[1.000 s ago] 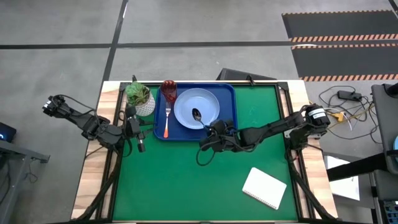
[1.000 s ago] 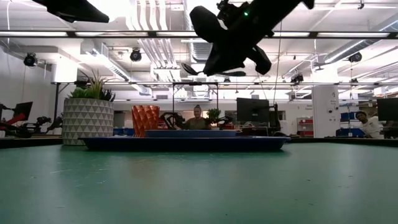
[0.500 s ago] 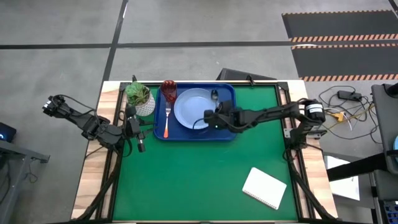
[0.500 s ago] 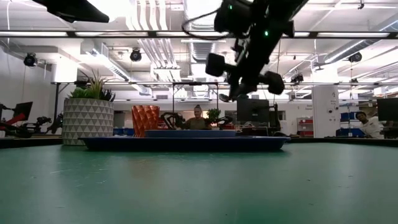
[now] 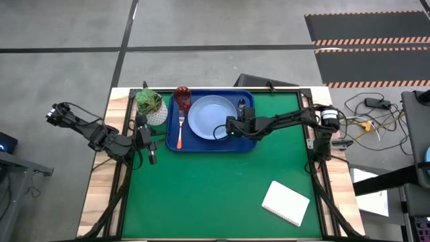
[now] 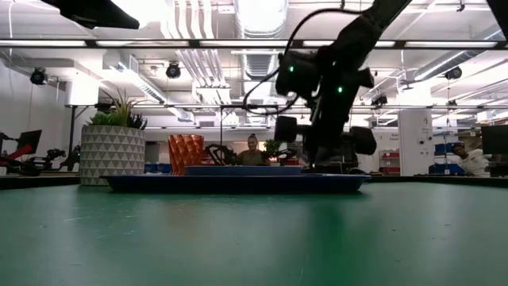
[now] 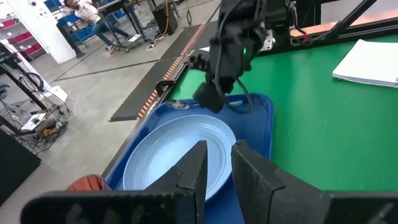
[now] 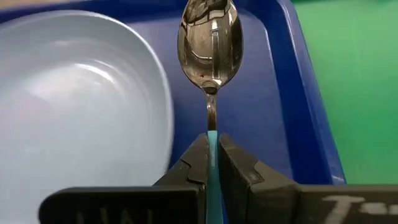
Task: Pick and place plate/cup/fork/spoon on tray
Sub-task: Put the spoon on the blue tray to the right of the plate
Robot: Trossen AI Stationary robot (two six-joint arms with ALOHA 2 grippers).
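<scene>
Now the right arm reaches in from the table's right edge, stretched low across the mat, and its right gripper (image 5: pixel 240 123) hangs over the right end of the tray (image 5: pixel 250 144), just beside the plate (image 5: pixel 209 115). Its fingers are clamped on the light blue handle of the spoon (image 8: pixel 209 43), whose silver bowl points ahead over the strip of tray floor between the plate's rim and the tray's right wall. From the low camera the gripper sits close above the tray's rim.

Over at the table's left edge, the left gripper (image 5: pixel 149 138) waits beside the tray's left rim, fingers parted with nothing between them.

On the tray, the pale blue plate fills the middle, the fork (image 5: pixel 180 130) lies along the left side with its orange-red handle toward the near rim, and the dark red cup (image 5: pixel 182 97) stands in the far left corner. A potted plant (image 5: pixel 151 106) stands just left of the tray, and a white notepad (image 5: pixel 285 202) lies near the table's near right corner.
</scene>
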